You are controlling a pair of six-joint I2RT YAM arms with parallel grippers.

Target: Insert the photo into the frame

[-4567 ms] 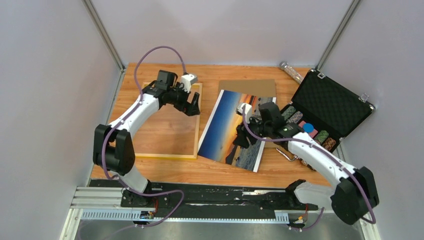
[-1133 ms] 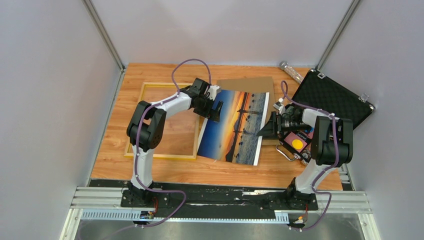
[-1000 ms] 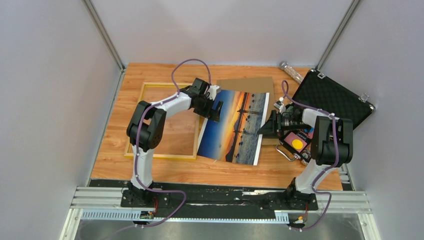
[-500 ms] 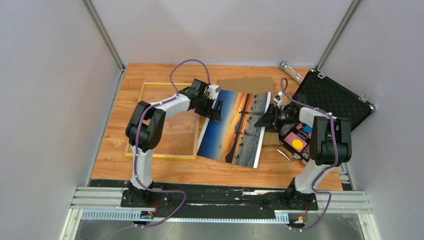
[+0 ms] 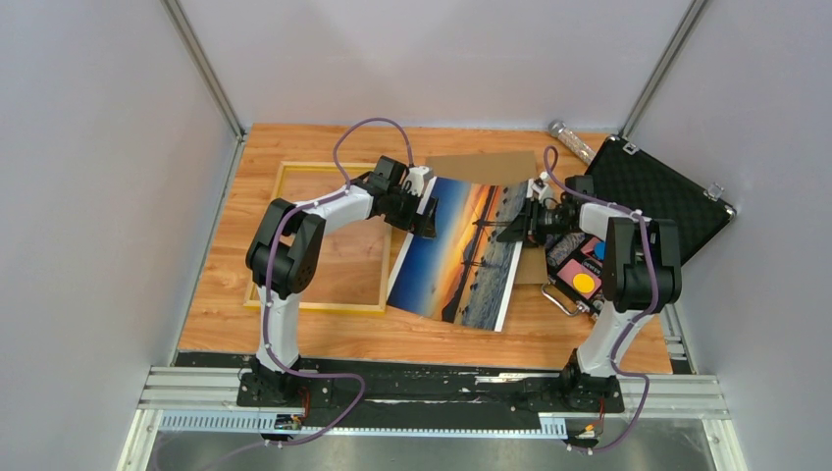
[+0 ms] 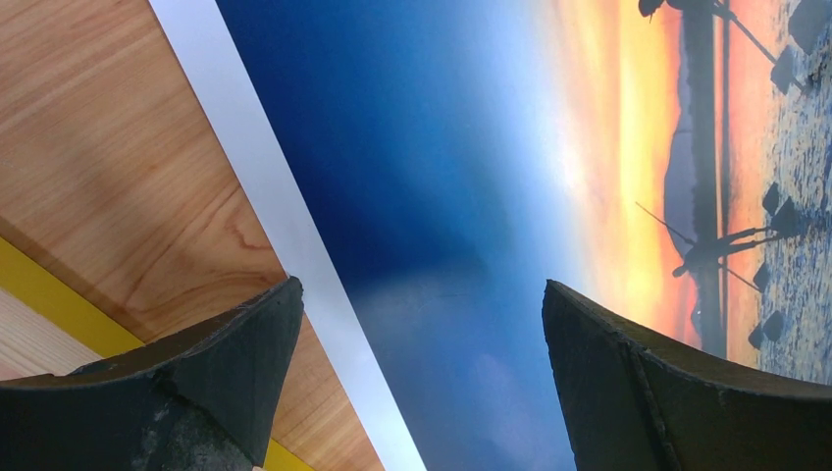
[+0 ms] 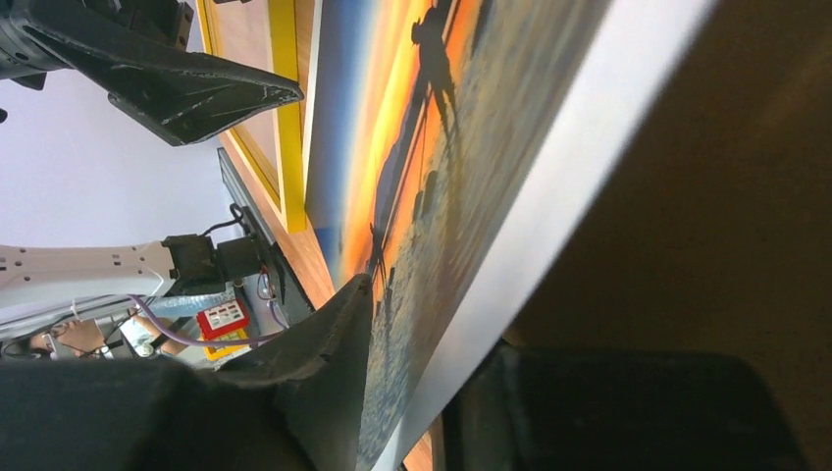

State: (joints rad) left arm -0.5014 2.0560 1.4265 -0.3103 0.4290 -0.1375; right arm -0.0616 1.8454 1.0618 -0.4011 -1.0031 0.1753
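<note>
Lying flat on the wooden table (image 5: 392,339) at the left of the top view, the frame (image 5: 314,305) shows bare wood through its opening. The photo (image 5: 456,260) sits just right of it in the centre, its left edge down near the frame's right rail and its right edge raised off the brown backing board (image 5: 486,165). The biggest risk, I judge, is the sheet itself: thin and glossy, it may bow or crease if it is carried leftward by one edge only. Its low left edge could also catch on the yellow rail and shove the frame out of line instead of dropping inside. The right gripper (image 5: 508,229) has its fingers closing on the white border at that raised edge, and so narrow a bite could slip and let the print flop back. The left gripper (image 5: 427,220) stands spread wide with nothing in it, straddling the photo's left border in its wrist view. Closing there with the sheet flat might only press it against the table, or nip a corner and kink it.
</note>
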